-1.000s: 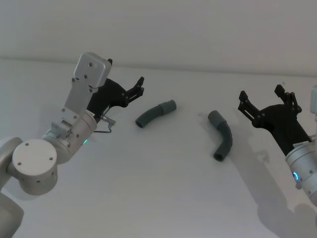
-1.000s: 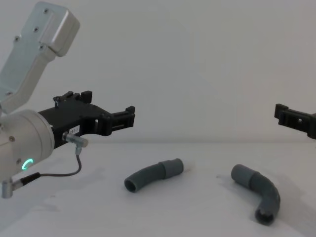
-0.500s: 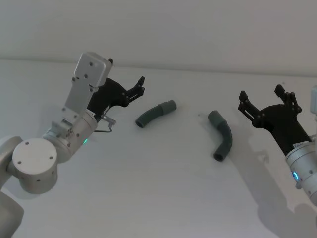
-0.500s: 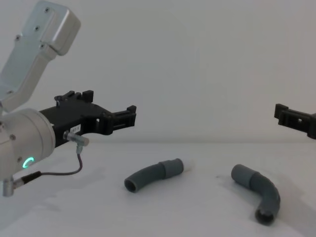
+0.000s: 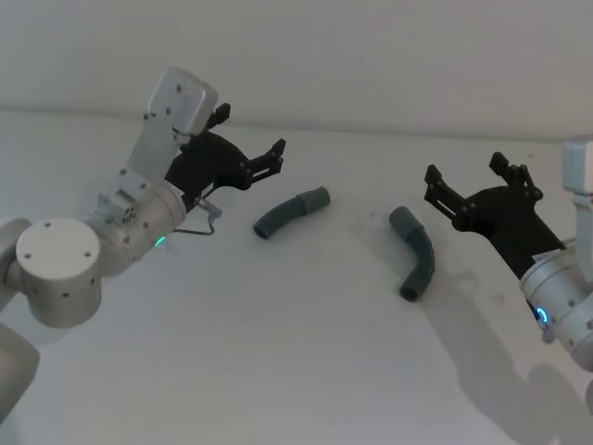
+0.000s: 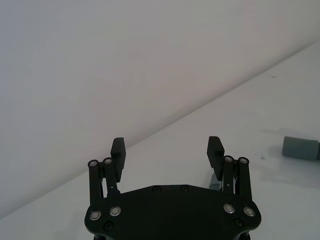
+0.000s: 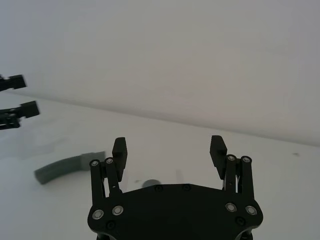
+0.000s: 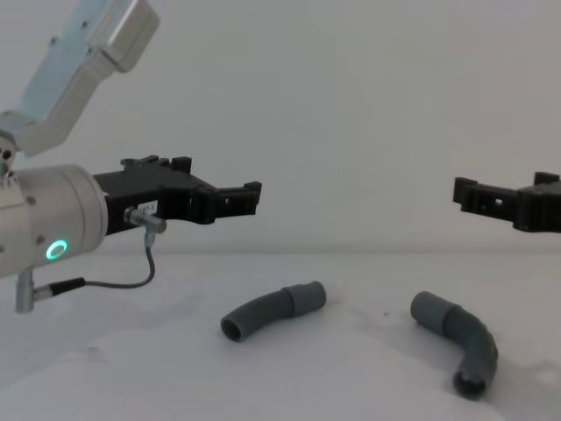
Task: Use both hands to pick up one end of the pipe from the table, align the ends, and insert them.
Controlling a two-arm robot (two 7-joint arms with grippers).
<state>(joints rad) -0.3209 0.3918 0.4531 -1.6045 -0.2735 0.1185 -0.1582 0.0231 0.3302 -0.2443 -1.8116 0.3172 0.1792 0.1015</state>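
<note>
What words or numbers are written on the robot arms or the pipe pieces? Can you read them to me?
White label on the left gripper, which is open above the table: too small to read.
Green ring on the left arm: a light, no words.
Right gripper, also open: nothing readable.
Curved pipe piece and elbow pipe piece: no writing.

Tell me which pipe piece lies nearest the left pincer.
The gently curved piece, lying on the left, close to the open left pincer. The sharper-bent elbow piece lies farther right, by the right pincer.
</note>
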